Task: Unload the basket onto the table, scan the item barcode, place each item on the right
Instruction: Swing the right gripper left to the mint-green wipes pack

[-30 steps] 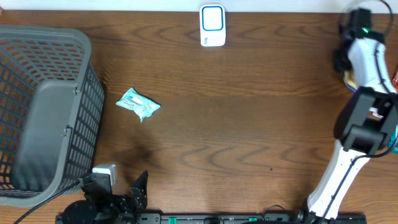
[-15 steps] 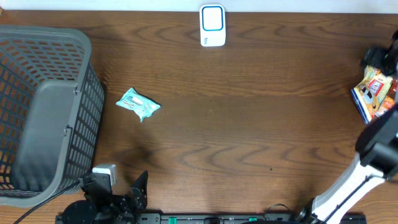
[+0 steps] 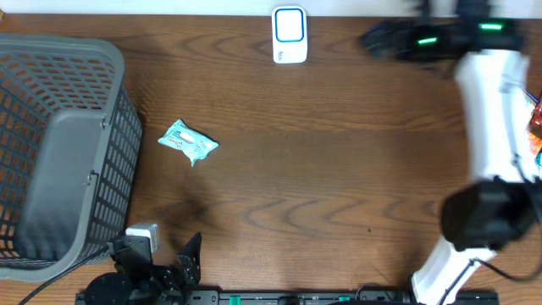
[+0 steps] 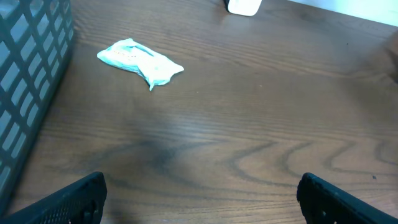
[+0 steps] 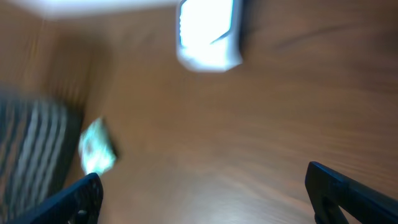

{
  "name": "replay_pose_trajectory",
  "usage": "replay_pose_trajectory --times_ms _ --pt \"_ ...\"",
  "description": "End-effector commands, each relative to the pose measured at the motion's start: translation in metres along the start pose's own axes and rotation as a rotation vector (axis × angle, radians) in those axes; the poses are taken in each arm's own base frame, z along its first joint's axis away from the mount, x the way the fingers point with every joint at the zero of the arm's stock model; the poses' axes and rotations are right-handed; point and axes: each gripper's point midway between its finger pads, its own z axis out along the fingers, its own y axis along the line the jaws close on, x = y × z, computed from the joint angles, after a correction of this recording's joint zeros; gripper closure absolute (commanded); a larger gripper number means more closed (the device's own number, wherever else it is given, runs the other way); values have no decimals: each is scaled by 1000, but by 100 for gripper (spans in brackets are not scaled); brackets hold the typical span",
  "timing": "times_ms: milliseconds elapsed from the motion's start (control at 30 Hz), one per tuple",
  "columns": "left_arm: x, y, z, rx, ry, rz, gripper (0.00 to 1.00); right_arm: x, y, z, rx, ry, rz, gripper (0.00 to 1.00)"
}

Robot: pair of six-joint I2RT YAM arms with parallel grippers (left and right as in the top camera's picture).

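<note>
Grained wood table [image 3: 339, 169], crinkly teal packet [image 3: 188, 141], mesh basket [image 3: 85, 51], left fingers [image 4: 78, 199] and right fingers [image 5: 348, 190] spread

The table [image 3: 339, 169] before me is of dark brown wood with a wavy grain, and along its far edge runs a pale strip. At my left stands a grey plastic basket [image 3: 63, 47] with lattice walls, and it takes up the whole left end of the table. To the right of the basket, near it but not touching, a small teal packet [image 3: 188, 141] lies flat on the wood, somewhat crumpled. At the middle of the far edge stands a white scanner [image 3: 290, 35] with a blue outline on its face. At the far right I see only a small piece of a colourful packet [image 3: 535, 127], orange and red; the rest of it is hidden.
</note>
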Motion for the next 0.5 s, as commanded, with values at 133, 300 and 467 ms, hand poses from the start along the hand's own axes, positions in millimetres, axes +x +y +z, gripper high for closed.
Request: replay_pose_trajectory --times_ms 133,300,467 --pt "-2 0 -1 -1 -6 0 2 72 92 135 25 245 -420 1" --pt "-2 0 -1 -1 -6 0 2 126 122 205 90 347 -564 1" --pt "-2 0 -1 0 -6 0 2 145 172 228 25 316 -657 1"
